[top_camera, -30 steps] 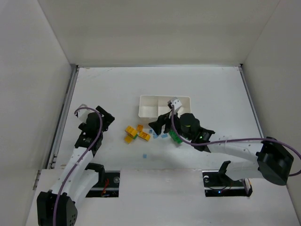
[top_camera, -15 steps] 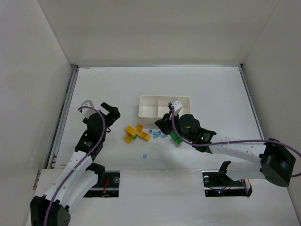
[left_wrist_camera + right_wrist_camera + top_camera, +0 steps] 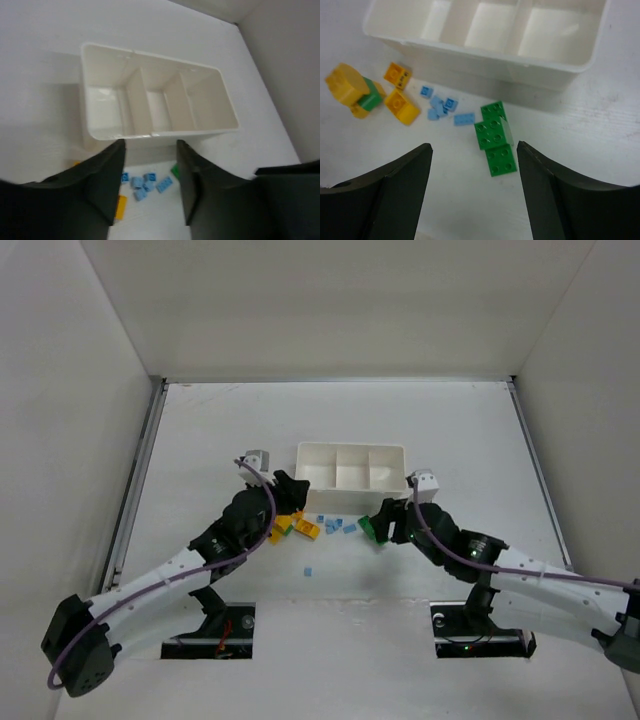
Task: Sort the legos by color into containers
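Observation:
The white three-compartment tray (image 3: 350, 465) (image 3: 155, 100) (image 3: 485, 30) lies mid-table, and no brick shows in it. In front of it lie yellow-orange legos (image 3: 306, 529) (image 3: 400, 105), tiny light blue legos (image 3: 335, 525) (image 3: 145, 181) (image 3: 440, 105) and a cluster of green legos (image 3: 368, 530) (image 3: 495, 137). My left gripper (image 3: 287, 498) (image 3: 150, 145) hovers over the yellow and blue bricks, jaws narrowly apart with nothing between them. My right gripper (image 3: 385, 517) (image 3: 473, 145) stands wide open just short of the green cluster, touching nothing.
One light blue brick (image 3: 308, 570) lies alone nearer the arm bases. A yellow stack with a green piece (image 3: 355, 90) sits left of the pile. White walls enclose the table on three sides.
The left arm swung from the far left over to the bricks beside the tray, and its jaws narrowed. The right arm drew back to the right, its jaws staying wide open.

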